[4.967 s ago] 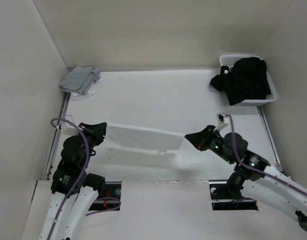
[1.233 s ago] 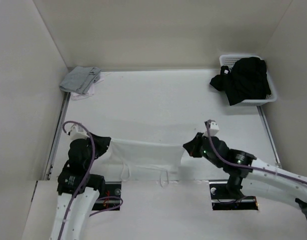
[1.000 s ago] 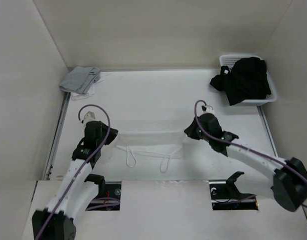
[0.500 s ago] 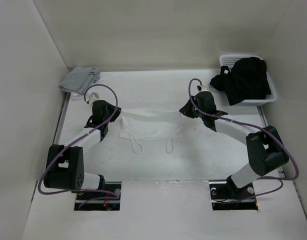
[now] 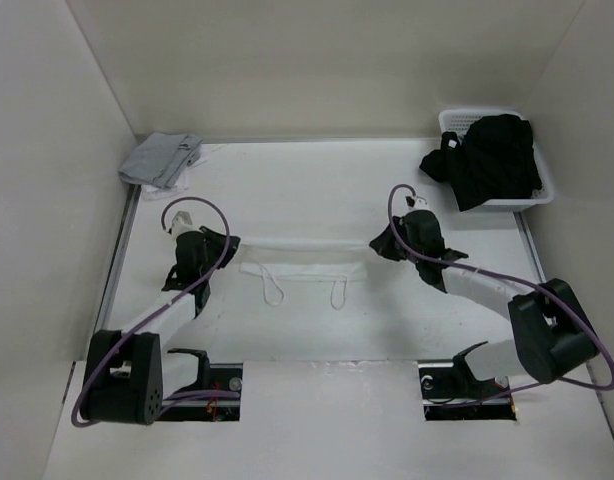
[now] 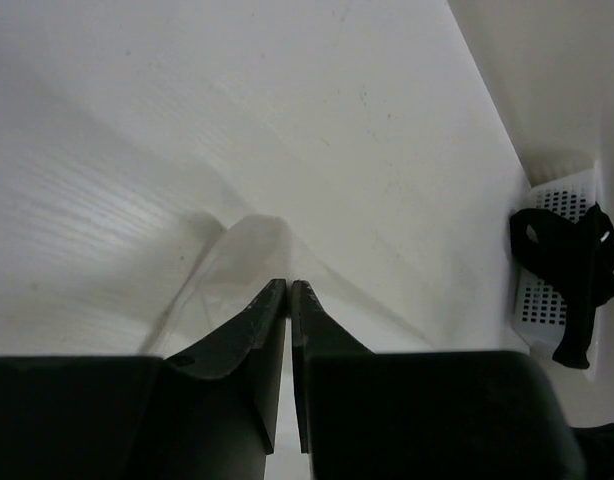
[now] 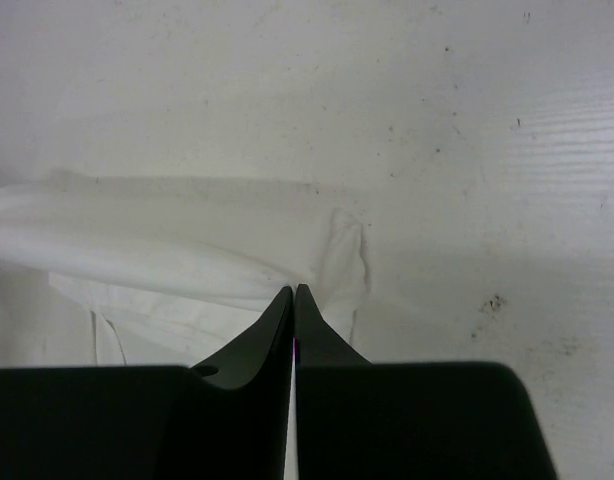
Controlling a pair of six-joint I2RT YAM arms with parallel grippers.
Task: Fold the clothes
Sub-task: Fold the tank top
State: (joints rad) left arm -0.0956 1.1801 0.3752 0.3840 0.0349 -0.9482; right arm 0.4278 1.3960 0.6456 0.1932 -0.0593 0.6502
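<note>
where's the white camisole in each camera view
top external: the white camisole lies spread low at centre, slightly left.
left wrist: only a thin tented bit of it shows, just left of centre.
right wrist: it spreads across the left and centre.
shared landmark: the black garment in the basket, top right overhead, sits at the right edge of the left wrist view; the right wrist view does not show it.

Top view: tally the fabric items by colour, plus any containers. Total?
white camisole: 1
grey folded cloth: 1
white cloth under the grey one: 1
black garment pile: 1
white basket: 1
Total: 5
</note>
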